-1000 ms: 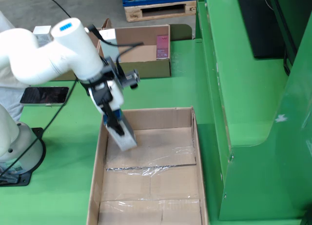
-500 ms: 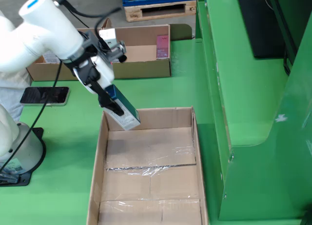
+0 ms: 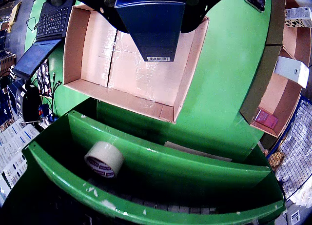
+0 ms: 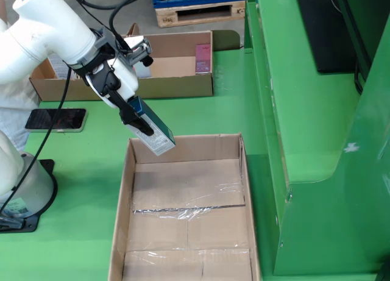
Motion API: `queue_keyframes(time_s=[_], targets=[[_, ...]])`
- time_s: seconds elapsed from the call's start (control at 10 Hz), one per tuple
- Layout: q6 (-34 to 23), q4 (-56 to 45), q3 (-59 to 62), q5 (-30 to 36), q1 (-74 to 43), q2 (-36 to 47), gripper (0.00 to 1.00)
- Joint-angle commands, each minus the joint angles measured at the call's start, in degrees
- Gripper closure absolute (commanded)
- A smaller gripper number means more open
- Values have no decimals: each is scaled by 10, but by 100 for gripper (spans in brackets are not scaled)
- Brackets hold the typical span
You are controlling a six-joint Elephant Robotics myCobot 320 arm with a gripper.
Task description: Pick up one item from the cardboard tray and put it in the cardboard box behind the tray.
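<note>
In the fixed side view my gripper (image 4: 141, 124) is shut on a blue and white carton (image 4: 153, 133), tilted, held in the air just above the far left corner of the long cardboard tray (image 4: 242, 171). Behind it stands the open cardboard box (image 4: 183, 86) with a pink packet (image 4: 203, 57) inside. In the view that rides on the gripper, the blue carton (image 3: 152, 32) fills the top centre between the dark fingers (image 3: 113, 12), with the tray (image 3: 183, 88) below it. The cardboard box (image 3: 265, 64) lies at the right edge, holding a pink packet (image 3: 267, 118) and a white carton (image 3: 292, 71).
A phone (image 4: 55, 119) lies on the green table left of the tray, near the arm's base (image 4: 27, 192). A green machine frame (image 4: 317, 141) walls off the right side. A tape roll (image 3: 104, 159) sits in a green trough; a keyboard (image 3: 53, 20) is at upper left.
The gripper has lifted the carton out of the tray, up and towards the far left corner. The arm swung left and back towards the cardboard box.
</note>
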Motion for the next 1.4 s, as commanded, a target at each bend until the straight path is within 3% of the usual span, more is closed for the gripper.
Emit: queue_keyframes(time_s=[0.0, 1.0, 1.3], targets=[[-21, -25, 74, -7, 18, -22, 100], [-37, -206, 239, -75, 269, -121, 100], [-33, -214, 177, -98, 333, -82, 100]])
